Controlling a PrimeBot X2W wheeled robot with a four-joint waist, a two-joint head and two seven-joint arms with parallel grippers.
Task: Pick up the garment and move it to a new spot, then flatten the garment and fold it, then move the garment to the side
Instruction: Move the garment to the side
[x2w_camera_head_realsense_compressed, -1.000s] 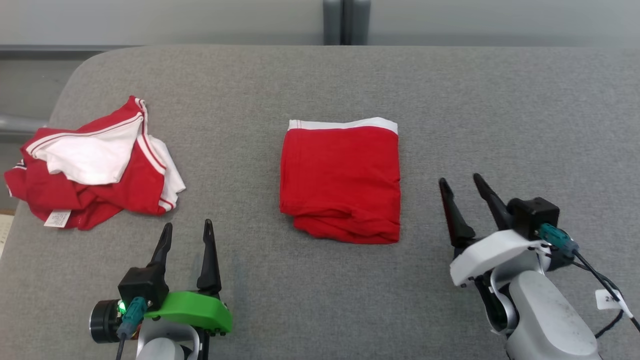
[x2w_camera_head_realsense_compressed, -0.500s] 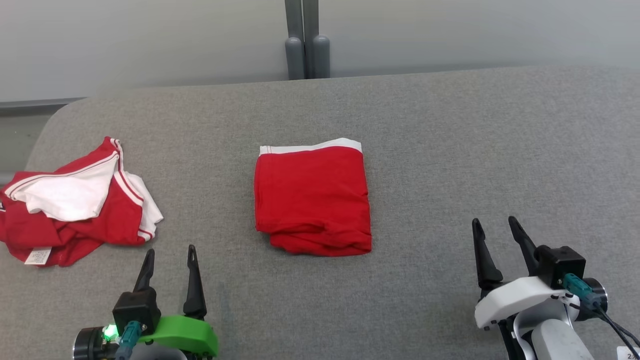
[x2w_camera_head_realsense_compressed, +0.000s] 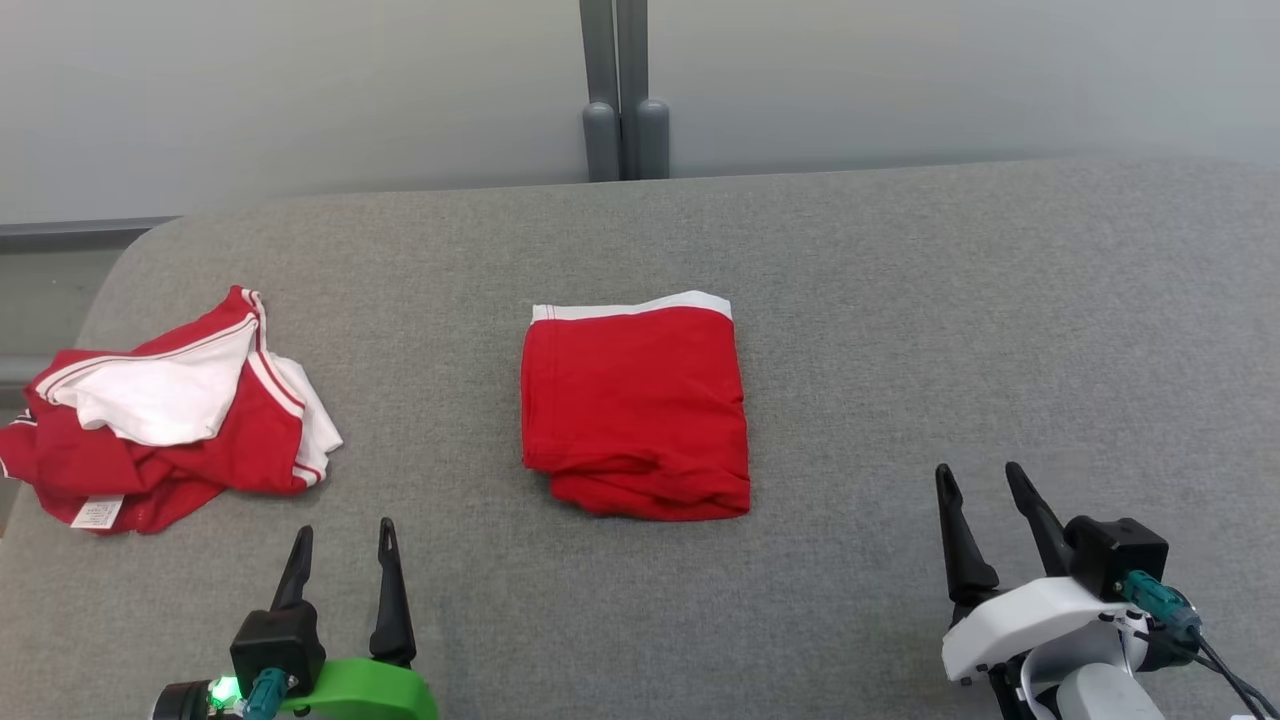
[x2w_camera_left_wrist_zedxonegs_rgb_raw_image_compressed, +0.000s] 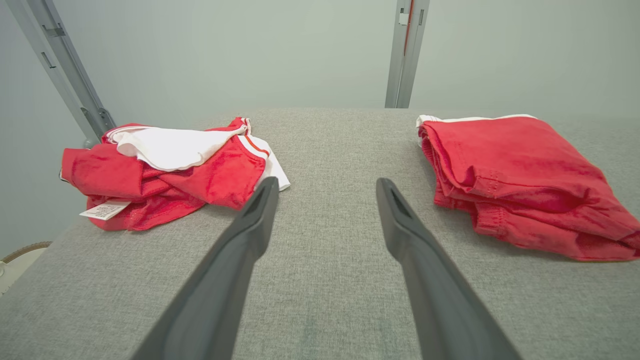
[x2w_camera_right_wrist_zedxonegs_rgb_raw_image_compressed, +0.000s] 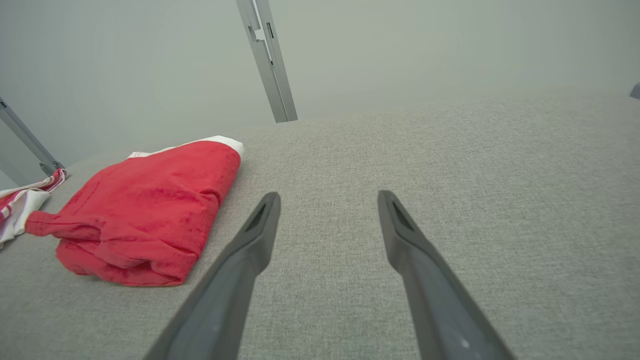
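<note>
A folded red garment (x2w_camera_head_realsense_compressed: 636, 408) with a white band along its far edge lies flat in the middle of the grey table (x2w_camera_head_realsense_compressed: 900, 330). It also lies at the right of the left wrist view (x2w_camera_left_wrist_zedxonegs_rgb_raw_image_compressed: 520, 175) and at the left of the right wrist view (x2w_camera_right_wrist_zedxonegs_rgb_raw_image_compressed: 145, 210). My left gripper (x2w_camera_head_realsense_compressed: 341, 533) hovers open near the front edge, left of the garment and apart from it. My right gripper (x2w_camera_head_realsense_compressed: 977, 475) stands open to the garment's lower right, holding nothing. The same open fingers rise in the wrist views: left gripper (x2w_camera_left_wrist_zedxonegs_rgb_raw_image_compressed: 325, 185), right gripper (x2w_camera_right_wrist_zedxonegs_rgb_raw_image_compressed: 327, 197).
A crumpled red and white garment (x2w_camera_head_realsense_compressed: 165, 415) with a label lies at the table's left edge, also in the left wrist view (x2w_camera_left_wrist_zedxonegs_rgb_raw_image_compressed: 170, 170). Grey metal posts (x2w_camera_head_realsense_compressed: 625, 90) stand behind the table against a pale wall. Bare grey cloth stretches to the right.
The head camera has tilted up, so the whole scene sits lower in the picture. Both grippers have drawn back toward the front edge. The garments lie as before.
</note>
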